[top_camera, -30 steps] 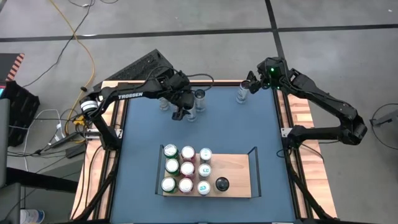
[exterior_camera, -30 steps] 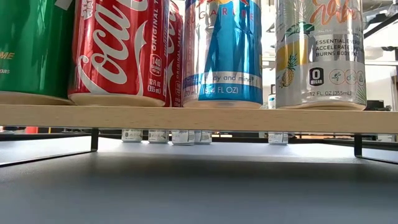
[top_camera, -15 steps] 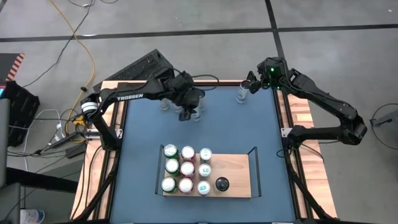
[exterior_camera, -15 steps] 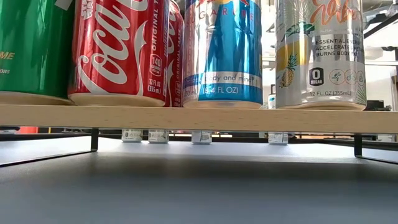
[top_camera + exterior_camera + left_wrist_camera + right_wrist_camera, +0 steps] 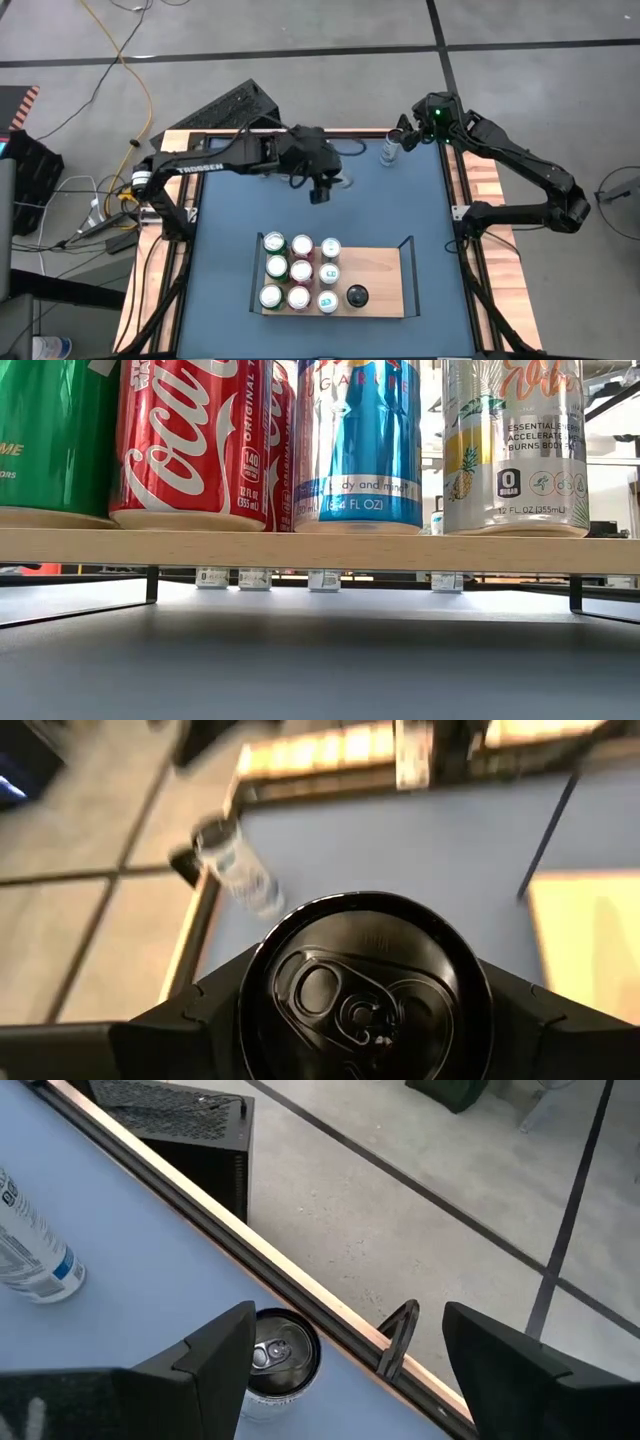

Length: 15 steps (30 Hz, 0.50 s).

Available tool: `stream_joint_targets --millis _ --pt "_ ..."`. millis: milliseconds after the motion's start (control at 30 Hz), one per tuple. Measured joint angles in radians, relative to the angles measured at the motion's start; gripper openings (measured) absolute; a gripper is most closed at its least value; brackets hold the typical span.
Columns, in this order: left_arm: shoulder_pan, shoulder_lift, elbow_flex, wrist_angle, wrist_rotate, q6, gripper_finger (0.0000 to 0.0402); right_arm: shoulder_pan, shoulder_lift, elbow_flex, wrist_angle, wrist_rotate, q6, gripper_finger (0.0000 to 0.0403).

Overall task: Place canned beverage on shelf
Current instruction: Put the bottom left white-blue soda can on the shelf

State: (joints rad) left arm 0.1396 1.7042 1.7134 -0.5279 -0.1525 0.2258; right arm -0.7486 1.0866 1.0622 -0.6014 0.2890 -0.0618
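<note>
The shelf (image 5: 380, 272) lies near the table's front edge. Several cans stand in rows on its left half, and a black-topped can (image 5: 357, 295) stands beside them. My left gripper (image 5: 322, 190) hangs over the table's middle, far of the shelf, shut on a black-topped can (image 5: 365, 990). My right gripper (image 5: 398, 138) waits open at the far right, over a black-topped can (image 5: 280, 1365) that stands on the table by one finger. My left gripper pinches the black-topped can between its two fingers (image 5: 205, 1010), one on each opposite side of the wall just below the top rim (image 5: 250, 1020). The fingers slant down from the table's far left. The can is lifted clear of the table, top up.
More cans stand along the table's far edge (image 5: 254, 578), one of them close to the left gripper (image 5: 240, 870). The shelf's black end rail (image 5: 408, 262) stands up at its right end. A black box (image 5: 235, 105) lies on the floor beyond the far edge.
My left gripper has risen from the far row of cans and swung toward the table's right and the shelf, taking one can with it. That can has gone from the far row in the low view. The wrist has also turned.
</note>
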Motion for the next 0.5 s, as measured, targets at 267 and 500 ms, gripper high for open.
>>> stream_joint_targets --millis 267,500 --pt "-0.165 0.0 0.072 0.073 -0.165 -0.101 0.0243 0.0 0.0 0.0 0.0 0.0 -0.068 0.0306" --pt "-0.264 0.0 0.072 0.162 -0.167 -0.121 0.0243 0.0 0.0 0.0 -0.005 0.0 -0.078 0.0306"
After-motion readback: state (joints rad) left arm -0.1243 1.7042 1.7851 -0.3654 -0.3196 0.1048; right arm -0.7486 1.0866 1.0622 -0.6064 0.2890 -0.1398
